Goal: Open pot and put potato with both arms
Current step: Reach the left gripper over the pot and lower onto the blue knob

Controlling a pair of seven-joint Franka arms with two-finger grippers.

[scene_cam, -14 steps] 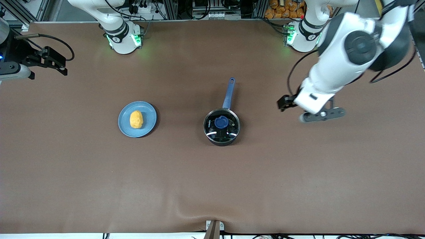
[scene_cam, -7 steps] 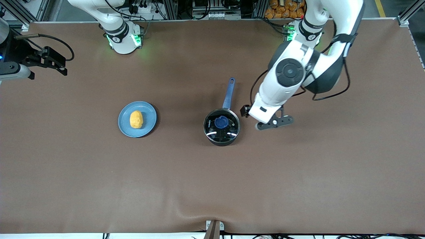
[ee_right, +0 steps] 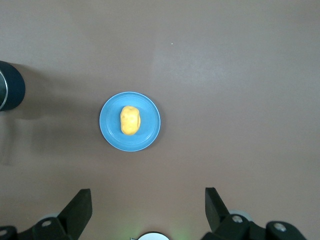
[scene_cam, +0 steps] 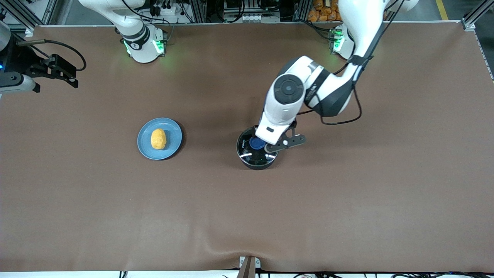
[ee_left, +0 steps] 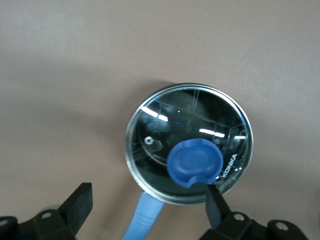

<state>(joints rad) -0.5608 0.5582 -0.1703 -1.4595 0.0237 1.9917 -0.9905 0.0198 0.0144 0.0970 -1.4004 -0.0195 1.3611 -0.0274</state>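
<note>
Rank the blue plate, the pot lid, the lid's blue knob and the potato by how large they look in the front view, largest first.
1. Blue plate, widest; the pot lid looks close to it and is partly hidden by the left arm, so this order is unsure.
2. Pot lid.
3. Potato.
4. Blue knob, partly covered.

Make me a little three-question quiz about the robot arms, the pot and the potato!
1. True or false: the lid is on the pot.
2. What does the potato lie on? A) bare table B) blue plate C) pot lid
3. Fill in: the left gripper hangs over the ____, jaws open.

Key:
1. True.
2. B, the blue plate.
3. Pot. The right gripper waits with open jaws at the right arm's end of the table.
</note>
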